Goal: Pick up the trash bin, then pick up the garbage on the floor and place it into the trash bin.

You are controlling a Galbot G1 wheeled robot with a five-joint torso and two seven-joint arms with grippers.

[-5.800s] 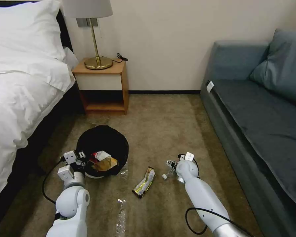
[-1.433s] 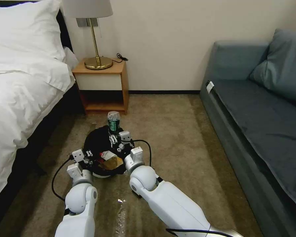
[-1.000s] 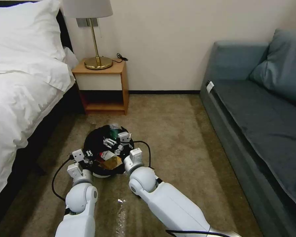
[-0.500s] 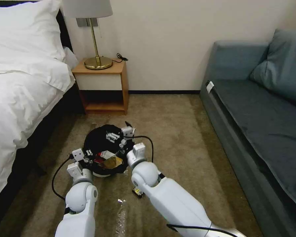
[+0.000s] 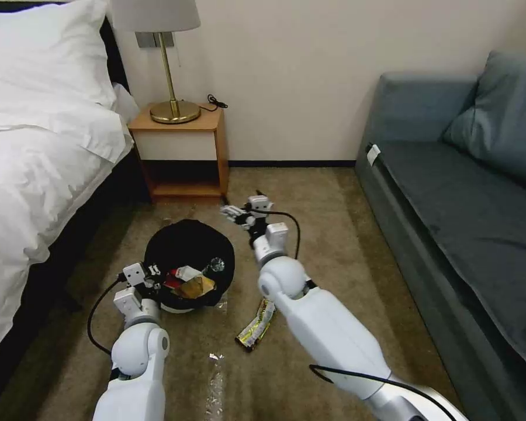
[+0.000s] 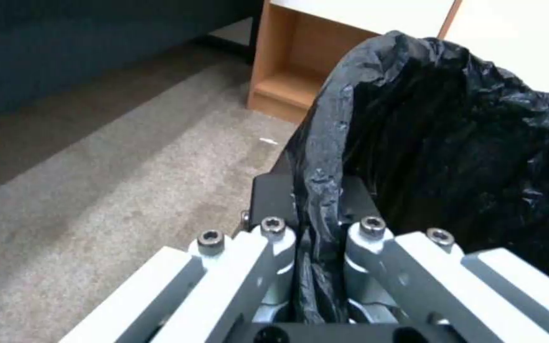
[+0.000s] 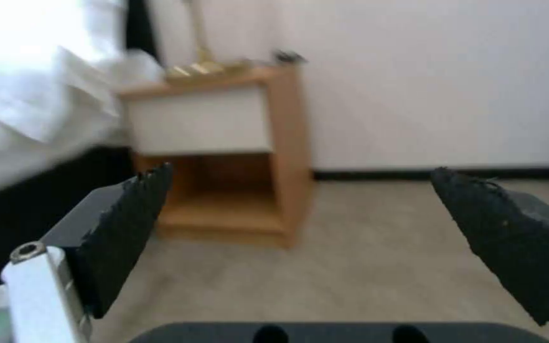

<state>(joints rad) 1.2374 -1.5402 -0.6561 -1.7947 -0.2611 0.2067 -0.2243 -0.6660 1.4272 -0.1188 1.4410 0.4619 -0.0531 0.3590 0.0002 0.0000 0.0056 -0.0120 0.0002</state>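
- The yellow-black wrapper [image 5: 256,324] lies on the carpet [image 5: 333,245] near me, right of the trash bin [image 5: 188,263]
- My left gripper [image 5: 152,275] pinches the bin's near-left rim, liner bag [image 6: 414,157] between its fingers
- The bottle [image 5: 214,266], red packet [image 5: 172,283] and brown bag [image 5: 194,287] lie inside the bin
- My right gripper [image 5: 235,213] is raised beyond the bin on its far right, pads [image 7: 128,228] spread wide, holding nothing
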